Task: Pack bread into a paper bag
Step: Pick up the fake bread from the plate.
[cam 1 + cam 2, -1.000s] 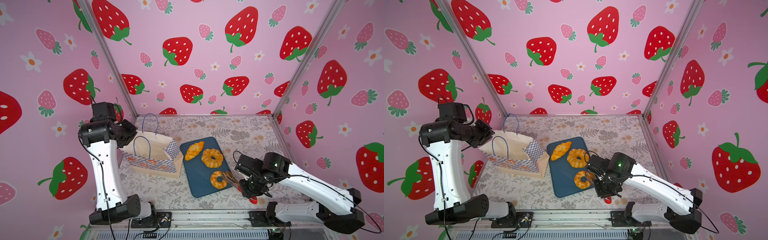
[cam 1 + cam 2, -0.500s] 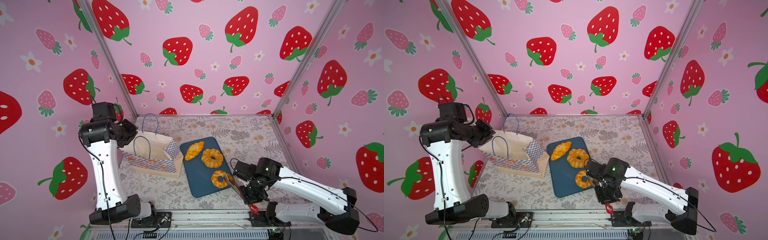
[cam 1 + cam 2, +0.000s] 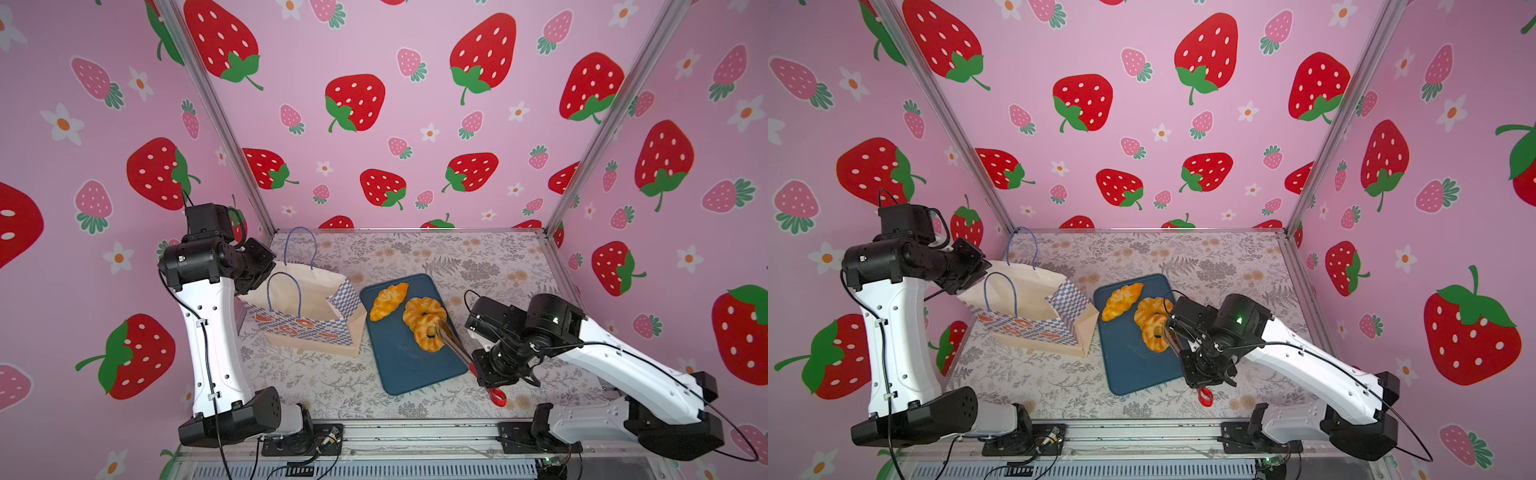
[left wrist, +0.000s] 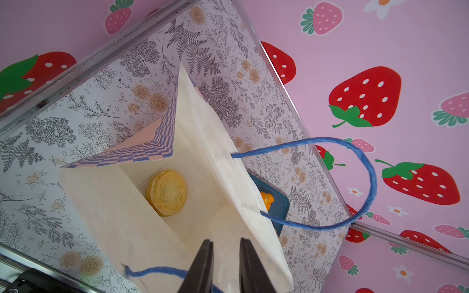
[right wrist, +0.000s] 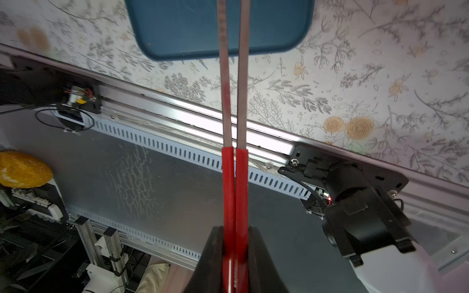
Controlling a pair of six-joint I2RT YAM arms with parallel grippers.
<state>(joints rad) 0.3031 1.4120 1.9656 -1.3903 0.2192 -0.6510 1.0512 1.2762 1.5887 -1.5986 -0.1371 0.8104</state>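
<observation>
Right arm has swung in. The small ring (image 3: 428, 334) has gone from lying flat, apart from the big ring (image 3: 420, 306), to tipped on edge against it. Right pincer (image 5: 235, 230) is clamped on the red handles of the tongs (image 3: 457, 347), blades nearly together. One blade looks to be through the small ring's hole. I can't tell if the ring is clear of the tray (image 3: 403, 372).

Left pincer (image 4: 225, 243) pinches the bag (image 3: 309, 301) by its rim. The bag leans with its mouth toward the left arm and its bottom toward the tray. The bun (image 4: 166, 192) is already inside. The croissant (image 3: 388, 301) and both rings are on the tray, just beside the bag on the counter (image 3: 478, 257).

My plan:
- Hold the squeeze steady and lift straight up until the small ring is free of the big one.
- Carry it high over the croissant and the bag wall.
- Come down between the cord handles.
- Ease off only once it's inside the mouth.

Risk: the ring pivots on one blade and drops short.
</observation>
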